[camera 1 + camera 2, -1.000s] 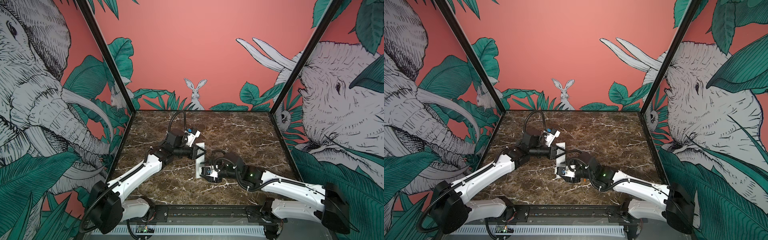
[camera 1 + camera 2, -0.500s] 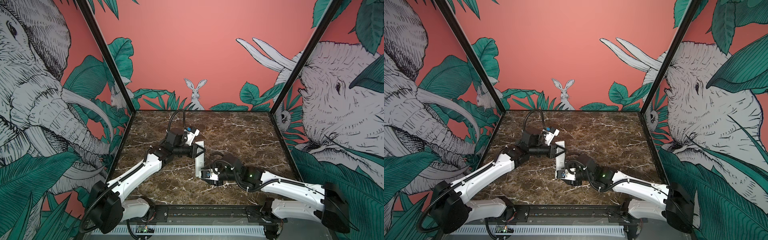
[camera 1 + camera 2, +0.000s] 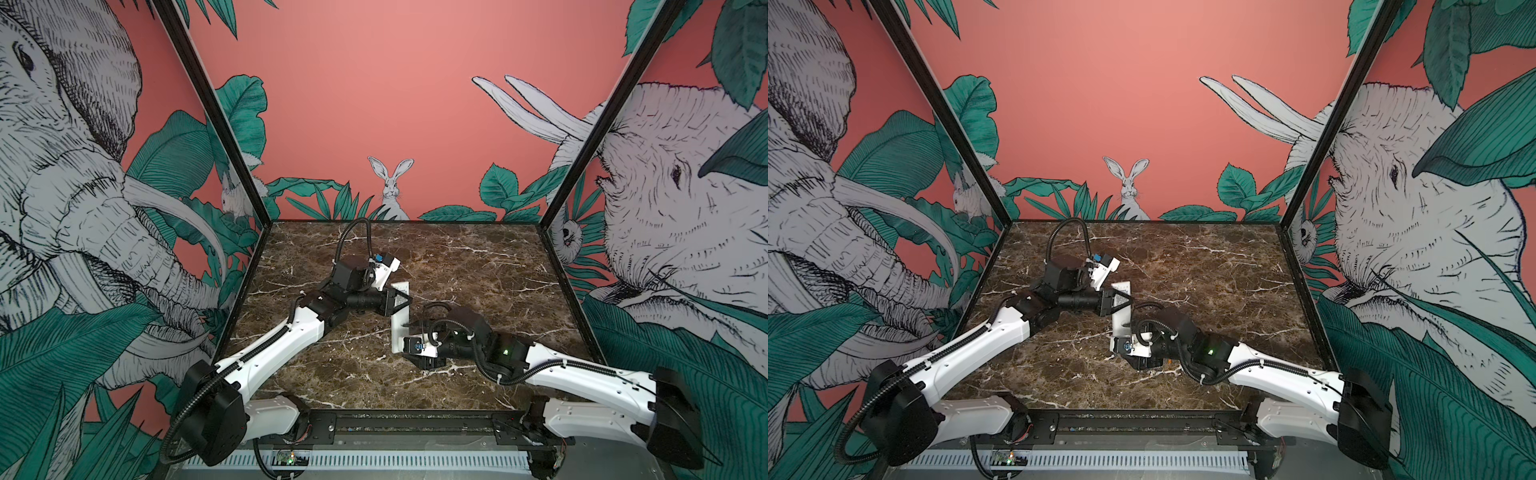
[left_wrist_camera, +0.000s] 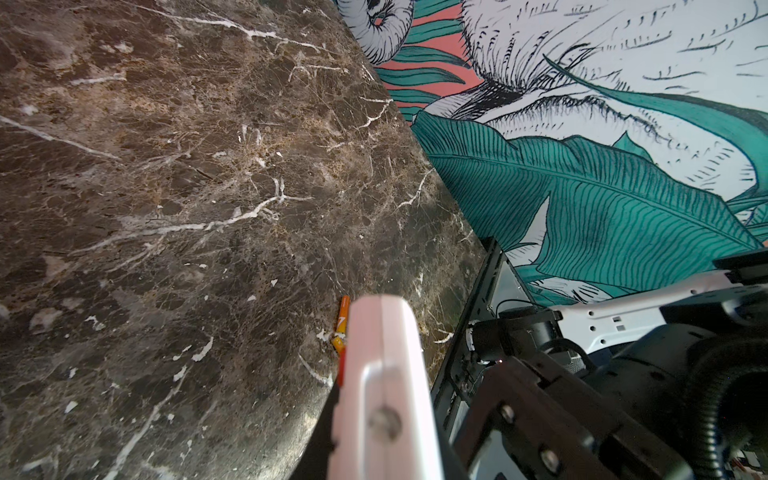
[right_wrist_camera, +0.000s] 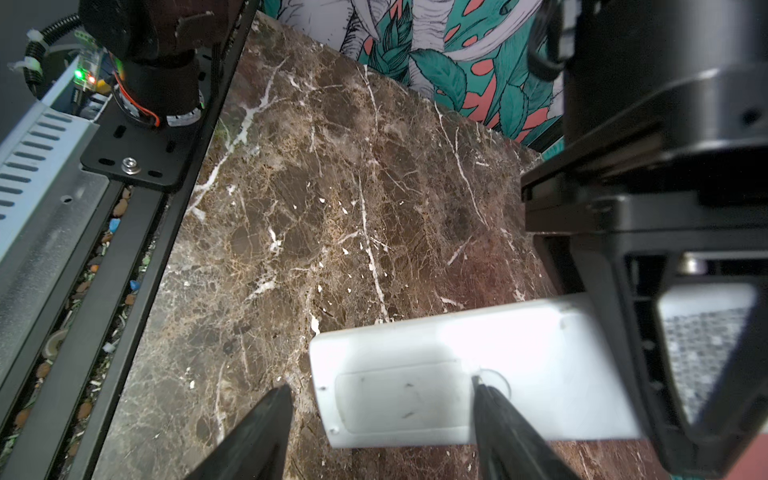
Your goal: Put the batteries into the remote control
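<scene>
Two claws at work | left claw (image 3: 401, 300) clenched on remote control (image 3: 400, 328) (white back up) over surface (image 3: 478, 270) middle | right claw (image 5: 379, 384) released, one tip on lid (image 5: 399, 399) | batteries (image 4: 341, 322) near front edge | risk: tip slips, remote twists loose

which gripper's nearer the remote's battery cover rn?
Right. The right gripper straddles the battery cover, one fingertip at its edge; the left gripper clamps the remote control farther up.
</scene>
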{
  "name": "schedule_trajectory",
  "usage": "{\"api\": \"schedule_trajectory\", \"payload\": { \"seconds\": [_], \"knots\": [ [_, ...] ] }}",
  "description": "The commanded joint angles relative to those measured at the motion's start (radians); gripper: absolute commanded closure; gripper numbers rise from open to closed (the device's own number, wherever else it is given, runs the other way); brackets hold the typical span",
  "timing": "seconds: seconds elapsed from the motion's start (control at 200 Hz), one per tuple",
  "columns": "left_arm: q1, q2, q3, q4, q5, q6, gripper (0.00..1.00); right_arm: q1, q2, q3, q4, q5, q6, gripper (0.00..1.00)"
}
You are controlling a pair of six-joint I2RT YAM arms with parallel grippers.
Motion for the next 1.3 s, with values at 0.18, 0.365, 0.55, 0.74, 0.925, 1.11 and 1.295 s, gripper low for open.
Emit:
{"api": "schedule_trajectory", "payload": {
  "seconds": [0.18, 0.365, 0.55, 0.74, 0.925, 1.11, 1.295],
  "knots": [
    [0.003, -0.009, 0.002, 0.043, 0.036, -0.007, 1.0, 0.005, 0.025, 0.039, 0.062, 0.026, -0.035, 0.22],
    [0.002, -0.009, 0.004, 0.048, 0.045, -0.009, 1.0, 0.007, 0.037, 0.047, 0.058, 0.032, -0.043, 0.18],
    [0.003, -0.015, -0.001, 0.049, 0.046, -0.011, 1.0, 0.006, 0.056, 0.056, 0.05, 0.028, -0.049, 0.17],
    [0.004, -0.022, -0.003, 0.049, 0.047, -0.014, 1.0, 0.006, 0.075, 0.054, 0.042, 0.015, -0.043, 0.17],
    [0.003, -0.025, -0.004, 0.051, 0.044, -0.012, 1.0, 0.006, 0.078, 0.047, 0.012, -0.022, -0.018, 0.19],
    [0.003, -0.017, -0.004, 0.054, 0.042, -0.01, 1.0, 0.006, 0.087, 0.044, -0.027, -0.054, 0.001, 0.22],
    [0.002, -0.013, -0.001, 0.056, 0.044, -0.007, 1.0, 0.006, 0.105, 0.058, -0.064, -0.082, 0.006, 0.26]
  ]
}}
